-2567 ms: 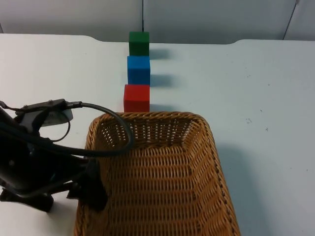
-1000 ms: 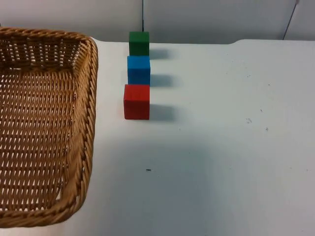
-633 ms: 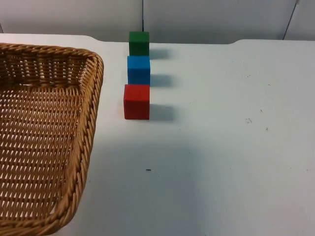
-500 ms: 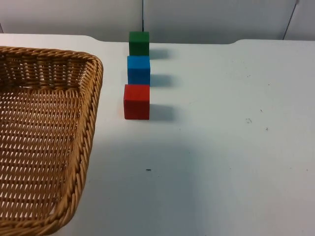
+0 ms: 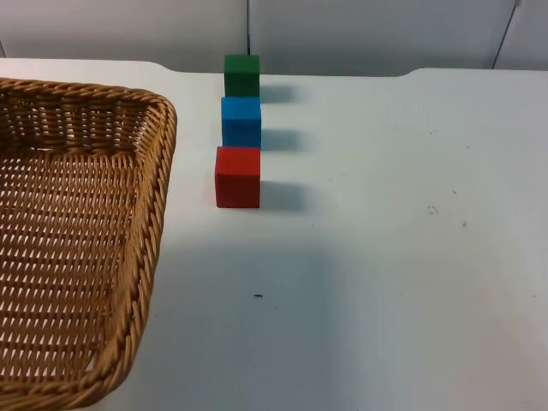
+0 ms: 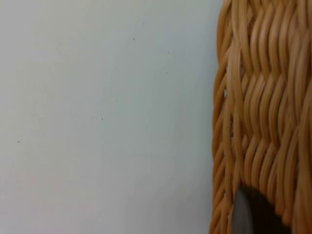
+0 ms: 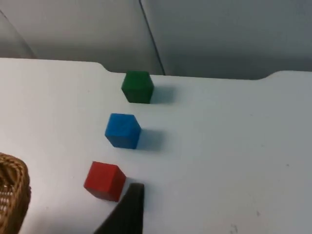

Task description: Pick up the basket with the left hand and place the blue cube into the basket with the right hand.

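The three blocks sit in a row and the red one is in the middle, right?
Not quite. The blue cube is in the middle. The red cube sits at the near end, and the green cube at the far end by the wall. The top view shows it.

We see the woven basket (image 5: 77,240) at the table's left edge; the blue cube (image 5: 241,122) sits near the far edge, well apart.

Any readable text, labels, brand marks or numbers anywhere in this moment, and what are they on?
None: no text can be read.
The wicker basket, green cube, blue cube and red cube carry no markings.
The white table shows only small dark specks, not writing.
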